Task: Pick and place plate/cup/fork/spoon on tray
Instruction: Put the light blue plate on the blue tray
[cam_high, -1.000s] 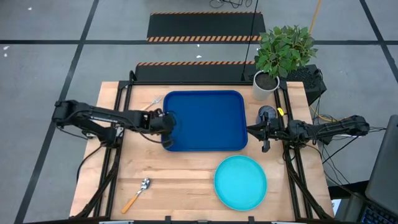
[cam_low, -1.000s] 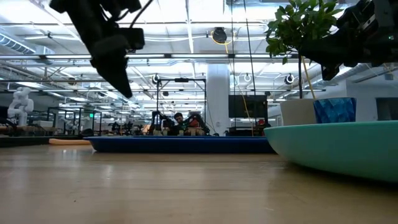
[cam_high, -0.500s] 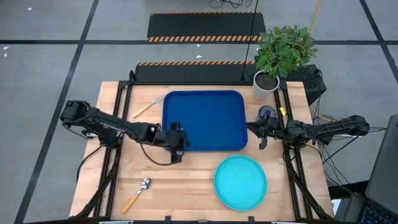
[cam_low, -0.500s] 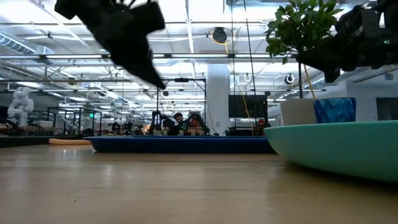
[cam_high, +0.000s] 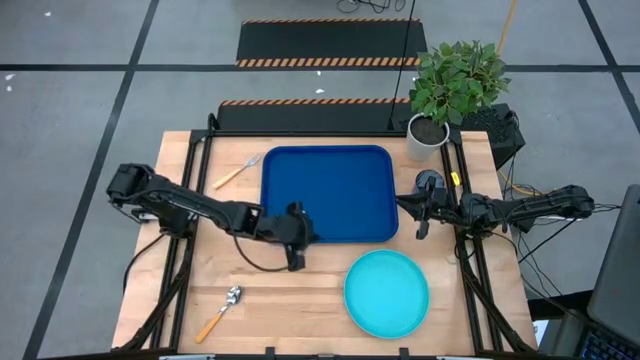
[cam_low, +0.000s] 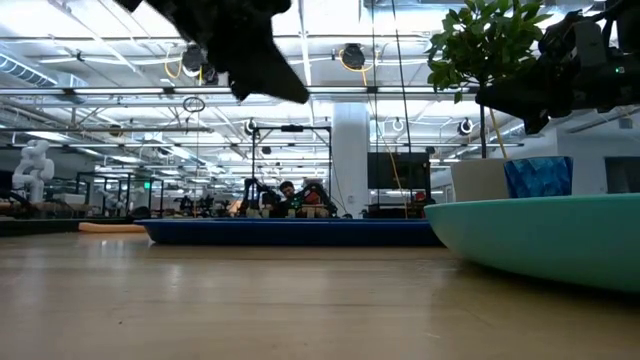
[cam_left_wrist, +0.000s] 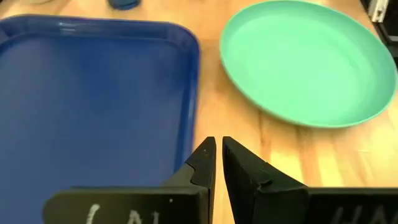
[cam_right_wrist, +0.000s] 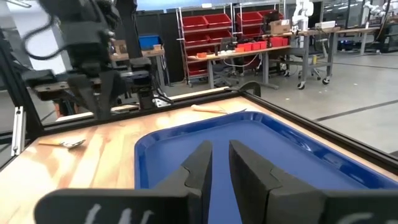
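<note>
Tray (cam_high: 330, 193) and plate (cam_high: 386, 292) bare; left gripper (cam_left_wrist: 217, 149) clenched, right gripper (cam_right_wrist: 219, 151) slightly open.

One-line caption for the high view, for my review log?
Left gripper hovers near the empty dark blue rectangular tray; round turquoise plate, orange-handled fork and spoon lie on the table.

High: straight down over the whole table.
Low: tabletop level, facing the room.
Wrists: close, forward; both share the tray (cam_left_wrist: 93, 93).
</note>
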